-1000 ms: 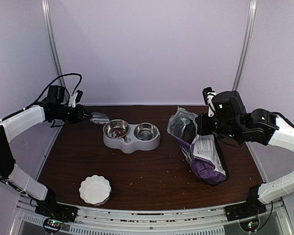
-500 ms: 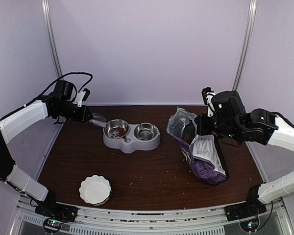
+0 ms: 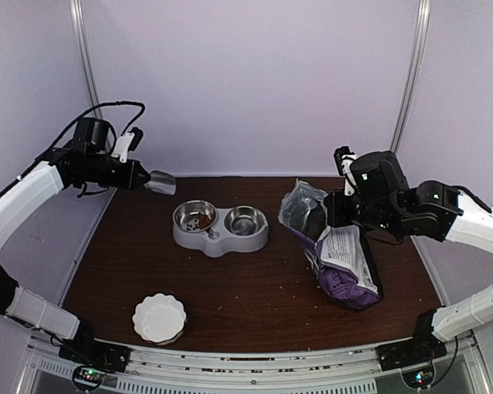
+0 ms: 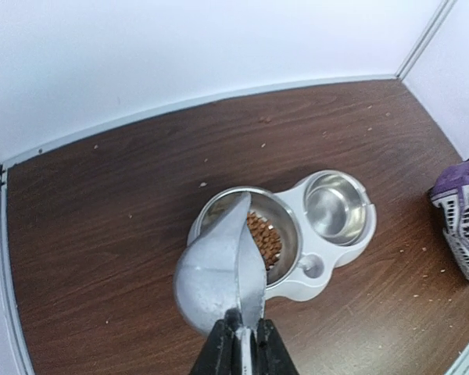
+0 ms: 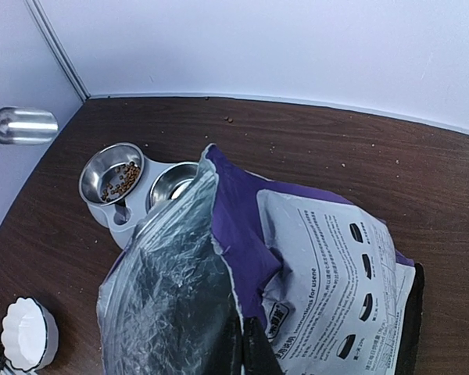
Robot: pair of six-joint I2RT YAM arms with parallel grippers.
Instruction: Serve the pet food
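Reddish-brown pet food (image 4: 264, 238) lies as a small heap in the left bowl of the grey double feeder (image 3: 222, 238). The right bowl (image 3: 245, 219) holds none. The left gripper (image 4: 238, 337) is clamped on the handle of the metal scoop (image 4: 219, 273). It holds the scoop in the air beyond the feeder's left end, rolled onto its side, so its inside is hidden. The right gripper (image 3: 333, 209) pinches the upper edge of the purple-and-white bag (image 5: 297, 250), whose mouth gapes toward the feeder.

The main risk is probably spillage. Any pellets left in the tilted scoop would drop onto the table (image 3: 255, 287), where crumbs already lie scattered. The bag hangs from a single pinch on limp film, so a slip or a knock from the scoop could fold the mouth shut or tip the bag over. A low swing of the scoop could also catch the feeder's rim.

The heap itself has no front. In the left wrist view the visible patch runs roughly from the far side of the bowl to the near side, along the scoop's edge — part of it is hidden there, so its true shape cannot be told. In the top view it is a compact blot toward the bowl's right side.
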